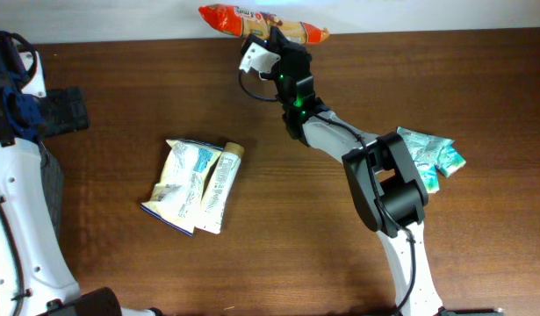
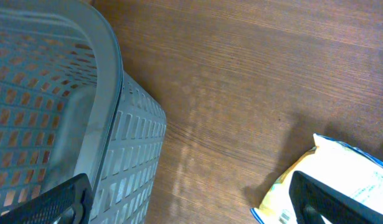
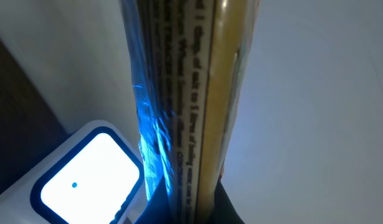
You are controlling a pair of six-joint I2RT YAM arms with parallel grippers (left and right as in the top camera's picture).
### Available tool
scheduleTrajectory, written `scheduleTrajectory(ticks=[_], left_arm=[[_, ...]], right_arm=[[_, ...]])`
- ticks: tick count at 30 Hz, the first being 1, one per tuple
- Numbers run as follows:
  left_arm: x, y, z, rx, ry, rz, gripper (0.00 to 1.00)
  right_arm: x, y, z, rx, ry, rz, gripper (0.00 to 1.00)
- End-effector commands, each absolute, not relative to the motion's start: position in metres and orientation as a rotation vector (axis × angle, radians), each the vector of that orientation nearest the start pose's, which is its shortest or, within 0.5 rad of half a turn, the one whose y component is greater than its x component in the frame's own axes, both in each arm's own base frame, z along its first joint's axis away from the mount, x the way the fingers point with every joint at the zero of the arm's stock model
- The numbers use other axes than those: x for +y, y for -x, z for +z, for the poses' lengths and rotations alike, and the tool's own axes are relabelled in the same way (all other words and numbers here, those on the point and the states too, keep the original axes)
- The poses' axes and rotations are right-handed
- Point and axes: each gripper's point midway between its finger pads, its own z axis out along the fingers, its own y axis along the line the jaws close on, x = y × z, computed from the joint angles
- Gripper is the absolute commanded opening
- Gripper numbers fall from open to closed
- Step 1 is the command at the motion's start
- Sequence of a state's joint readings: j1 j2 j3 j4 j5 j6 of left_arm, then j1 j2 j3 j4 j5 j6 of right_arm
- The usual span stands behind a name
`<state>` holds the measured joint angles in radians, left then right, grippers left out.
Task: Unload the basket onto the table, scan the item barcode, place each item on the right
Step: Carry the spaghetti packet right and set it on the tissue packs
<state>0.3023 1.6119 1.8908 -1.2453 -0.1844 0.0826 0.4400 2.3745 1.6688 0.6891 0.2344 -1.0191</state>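
At the table [image 1: 480,88] edge, 12 o'clock, the right claw [image 1: 281,41] pinches a red-orange pack [image 1: 234,16], its middle hidden by the claw. Close up, the pack stands upright w/ a blue glow on it, print partly readable, and a white scanner [image 3: 85,171] at 7 o'clock is cut off. The left claw [image 2: 191,205] is spread wide, only its tips showing, w/ a cropped grey basket [image 2: 110,74] at 9 o'clock and a white pouch [image 2: 340,168] at 4 o'clock.
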Motion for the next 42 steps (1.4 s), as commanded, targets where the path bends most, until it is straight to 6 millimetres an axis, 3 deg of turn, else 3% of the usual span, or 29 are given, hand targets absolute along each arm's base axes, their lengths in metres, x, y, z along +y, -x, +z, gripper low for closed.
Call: scheduleTrajectory(ticks=[1,8,15,19,22,25,28,31,33,35,38,42], left_arm=[[0.146,-0.359,0.309,2.514,0.357,0.392,0.99],[0.146,-0.359,0.309,2.514,0.357,0.392,0.99],[0.146,-0.359,0.309,2.514,0.357,0.392,0.99],[0.146,-0.359,0.309,2.514,0.357,0.392,0.99],[0.146,-0.359,0.309,2.514,0.357,0.392,0.99],[0.146,-0.359,0.309,2.514,0.357,0.392,0.99],[0.146,-0.359,0.309,2.514,0.357,0.392,0.99],[0.146,-0.359,0.309,2.514,0.357,0.392,0.99],[0.146,-0.359,0.309,2.514,0.357,0.392,0.99],[0.146,-0.359,0.309,2.514,0.357,0.392,0.99],[0.146,-0.359,0.309,2.514,0.357,0.392,0.99],[0.146,-0.359,0.309,2.514,0.357,0.392,0.99]], right_arm=[[0.257,-0.627,0.236,1.234,0.857,-0.622,0.04],[0.257,-0.625,0.246,1.219,0.852,-0.621,0.04],[0.248,-0.604,0.309,1.231,0.888,-0.597,0.04],[0.219,-0.555,0.376,1.401,0.794,-0.368,0.04],[0.21,-0.514,0.392,1.544,0.732,-0.109,0.04],[0.195,-0.47,0.388,1.76,0.606,0.26,0.04],[0.17,-0.448,0.378,1.926,0.445,0.465,0.04],[0.124,-0.438,0.344,2.132,0.265,0.496,0.04],[0.078,-0.422,0.296,2.361,0.141,0.44,0.04],[0.042,-0.405,0.254,2.544,0.122,0.345,0.04],[-0.022,-0.381,0.19,2.841,-0.043,0.098,0.04],[-0.045,-0.389,0.13,2.995,-0.124,0.07,0.04]])
